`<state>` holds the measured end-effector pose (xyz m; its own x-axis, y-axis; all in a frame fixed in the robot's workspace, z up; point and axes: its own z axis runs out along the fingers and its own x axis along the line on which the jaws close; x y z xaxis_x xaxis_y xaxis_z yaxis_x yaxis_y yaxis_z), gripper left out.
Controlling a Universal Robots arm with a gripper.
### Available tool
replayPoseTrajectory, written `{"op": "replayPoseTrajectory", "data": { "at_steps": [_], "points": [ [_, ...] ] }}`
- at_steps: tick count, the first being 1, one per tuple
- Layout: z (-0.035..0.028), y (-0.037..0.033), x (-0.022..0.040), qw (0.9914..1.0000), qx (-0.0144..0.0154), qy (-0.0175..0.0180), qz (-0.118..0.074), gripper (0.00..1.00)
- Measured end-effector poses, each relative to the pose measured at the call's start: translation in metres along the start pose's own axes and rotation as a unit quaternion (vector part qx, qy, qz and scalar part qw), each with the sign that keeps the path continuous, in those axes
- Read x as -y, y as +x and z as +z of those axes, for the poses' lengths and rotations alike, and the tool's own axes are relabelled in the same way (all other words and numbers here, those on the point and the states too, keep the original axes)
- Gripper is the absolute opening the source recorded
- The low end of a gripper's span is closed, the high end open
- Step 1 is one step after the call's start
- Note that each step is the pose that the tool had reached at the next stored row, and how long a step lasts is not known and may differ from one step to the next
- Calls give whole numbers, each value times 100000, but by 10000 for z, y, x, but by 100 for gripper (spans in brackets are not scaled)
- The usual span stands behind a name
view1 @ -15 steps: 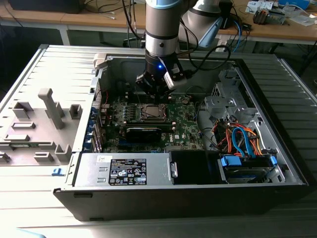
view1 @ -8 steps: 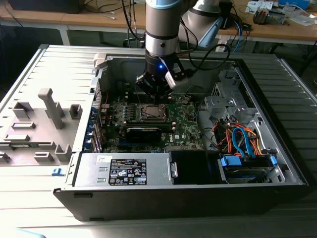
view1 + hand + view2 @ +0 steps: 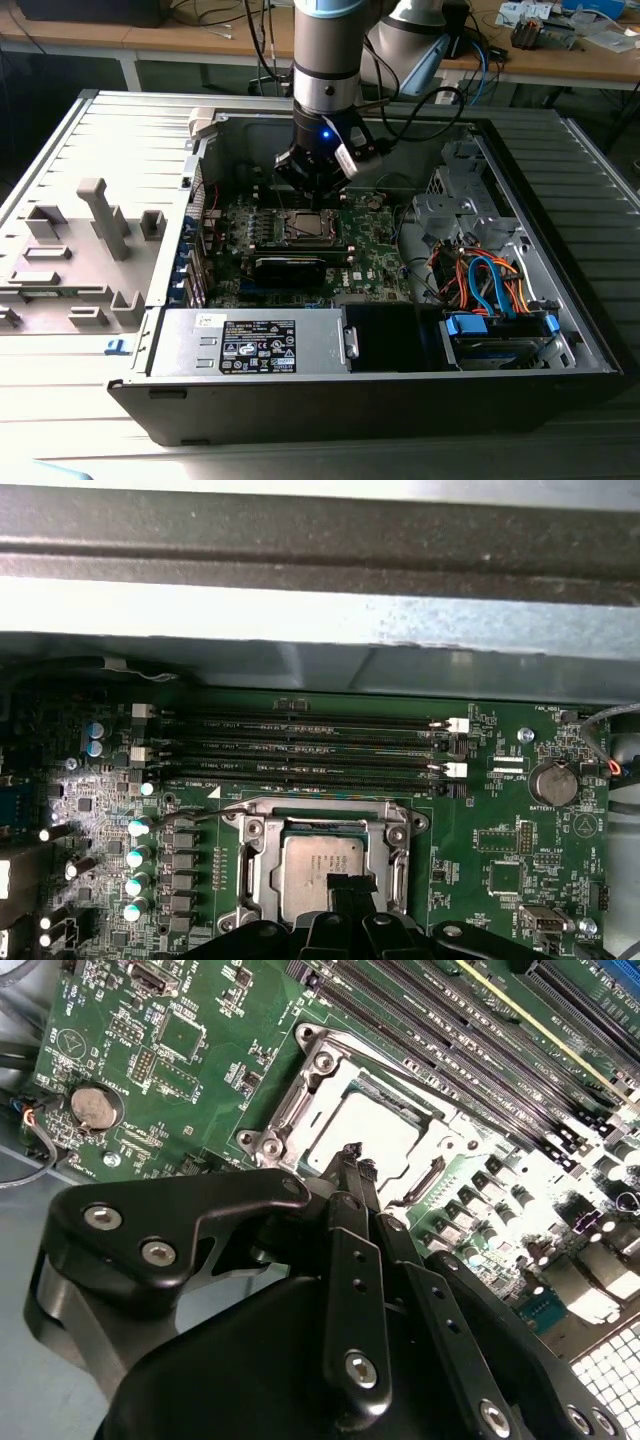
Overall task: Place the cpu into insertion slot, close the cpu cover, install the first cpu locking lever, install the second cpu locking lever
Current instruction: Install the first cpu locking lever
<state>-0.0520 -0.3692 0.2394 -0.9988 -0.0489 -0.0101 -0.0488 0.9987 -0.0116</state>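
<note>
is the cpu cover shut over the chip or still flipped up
Shut. In both wrist views the cpu cover lies flat around the cpu, its frame level with the board; the end effector is just above it.

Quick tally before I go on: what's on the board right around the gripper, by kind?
cpu, seated in the insertion slot: 1
cpu cover, closed down around the chip: 1
memory slots, long and black, beside the socket: 8
coin battery, round and silvery: 1
gripper, tips just over the socket's edge: 1
Total: 12
</note>
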Motion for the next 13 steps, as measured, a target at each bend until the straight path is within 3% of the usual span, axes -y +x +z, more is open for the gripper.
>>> {"op": "replayPoseTrajectory", "data": {
  "at_steps": [6, 9, 13],
  "points": [
    [-24, 73, -2, 100000, 73, -46, -7, 11],
    [-39, 177, -7, 100000, 237, -49, 0, 11],
    [-64, 254, -11, 99999, 421, -49, 7, 11]
  ]
}}
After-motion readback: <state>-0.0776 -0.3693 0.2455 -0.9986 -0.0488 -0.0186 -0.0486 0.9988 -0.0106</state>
